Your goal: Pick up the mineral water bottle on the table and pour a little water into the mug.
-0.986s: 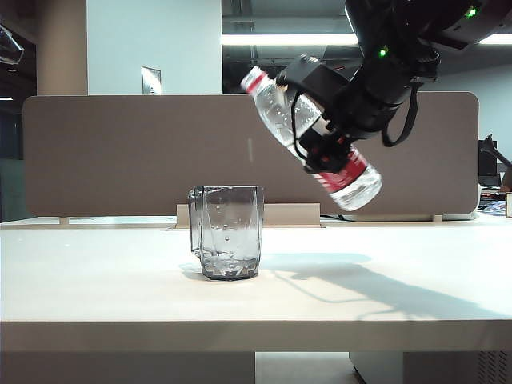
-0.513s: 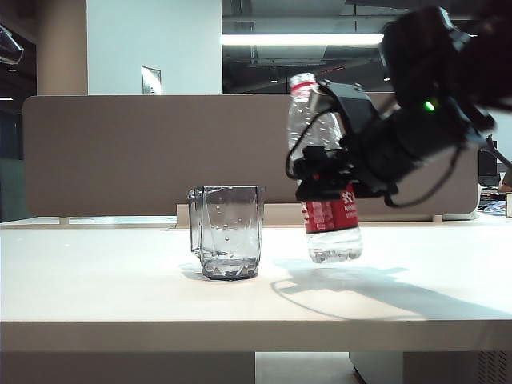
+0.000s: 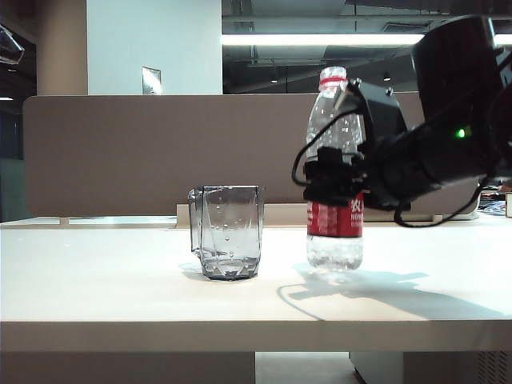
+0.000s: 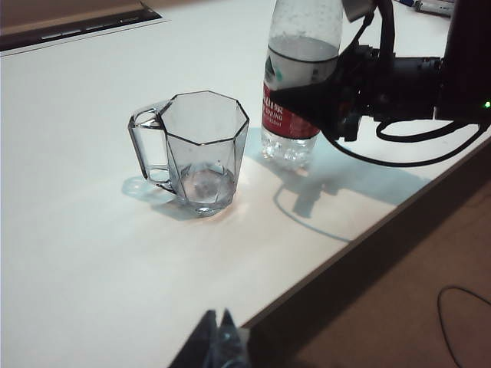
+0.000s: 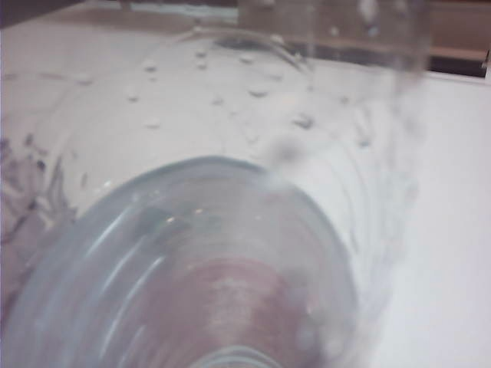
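The mineral water bottle [image 3: 334, 240] [image 4: 295, 69] stands upright to the right of the mug, its base at or just above the table [image 3: 96, 288]; I cannot tell which. My right gripper [image 3: 332, 182] [image 4: 337, 96] is shut on its red-labelled middle. In the right wrist view the bottle's [image 5: 215, 284] wet clear wall fills the picture and hides the fingers. The smoky-grey mug [image 3: 230, 232] [image 4: 201, 149] holds a little water [image 4: 203, 184] at its bottom. My left gripper [image 4: 218, 331] hangs shut over the table's front edge, well short of the mug.
A long beige partition [image 3: 120, 152] runs behind the table. The table's front edge [image 4: 368, 230] cuts across the left wrist view, with brown floor and a dark cable [image 4: 460, 307] beyond it.
The right arm swung the bottle from a tilt, neck toward the mug, back to upright. It lowered the bottle toward the table on the mug's right. The mug stayed put.
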### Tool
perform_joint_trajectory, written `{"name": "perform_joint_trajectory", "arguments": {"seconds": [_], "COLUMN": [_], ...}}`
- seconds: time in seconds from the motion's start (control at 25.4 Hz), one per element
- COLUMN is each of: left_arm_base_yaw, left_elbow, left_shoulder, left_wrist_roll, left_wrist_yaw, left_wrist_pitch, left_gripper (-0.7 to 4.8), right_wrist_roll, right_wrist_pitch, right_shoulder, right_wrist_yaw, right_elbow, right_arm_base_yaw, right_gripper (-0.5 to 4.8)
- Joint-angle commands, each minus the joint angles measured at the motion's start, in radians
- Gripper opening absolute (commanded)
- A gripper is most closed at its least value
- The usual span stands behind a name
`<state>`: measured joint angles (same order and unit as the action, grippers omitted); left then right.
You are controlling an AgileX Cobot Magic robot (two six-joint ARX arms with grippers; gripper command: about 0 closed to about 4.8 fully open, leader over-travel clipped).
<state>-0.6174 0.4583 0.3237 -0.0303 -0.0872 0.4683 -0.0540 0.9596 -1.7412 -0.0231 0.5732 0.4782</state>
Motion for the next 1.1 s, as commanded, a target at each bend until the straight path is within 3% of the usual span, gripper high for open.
{"name": "perform_joint_trajectory", "arguments": {"seconds": [0.04,0.35,0.55,0.75,1.1], "left_arm_base_yaw": [-0.001,-0.001,-0.001,-0.001,-0.001], "left_elbow": [0.001,0.001,0.001,0.001,0.001], "left_shoulder": [-0.001,-0.001,-0.001,-0.001,-0.001], "left_wrist_roll": [0.004,0.004,0.004,0.004,0.004], "left_wrist_yaw": [-0.003,-0.003,-0.003,-0.003,-0.003], "left_wrist_pitch": [-0.010,-0.010,-0.010,-0.010,-0.010], "left_gripper": [-0.05,-0.05,-0.05,-0.05,-0.05], "right_wrist_roll": [-0.004,-0.005,-0.005,-0.005,-0.010], "right_wrist_pitch": [0.079,0.092,0.087,0.085,0.098], "right_shoulder": [-0.034,-0.065,-0.065,-0.065,-0.005], "right_wrist_yaw": [0.001,0.001,0.000,0.001,-0.004], "right_elbow": [0.003,0.002,0.001,-0.007,-0.087], "right_arm_base_yaw": [0.001,0.001,0.001,0.001,0.006], "right_gripper": [2.60,3.19,4.35,4.79,4.79]}}
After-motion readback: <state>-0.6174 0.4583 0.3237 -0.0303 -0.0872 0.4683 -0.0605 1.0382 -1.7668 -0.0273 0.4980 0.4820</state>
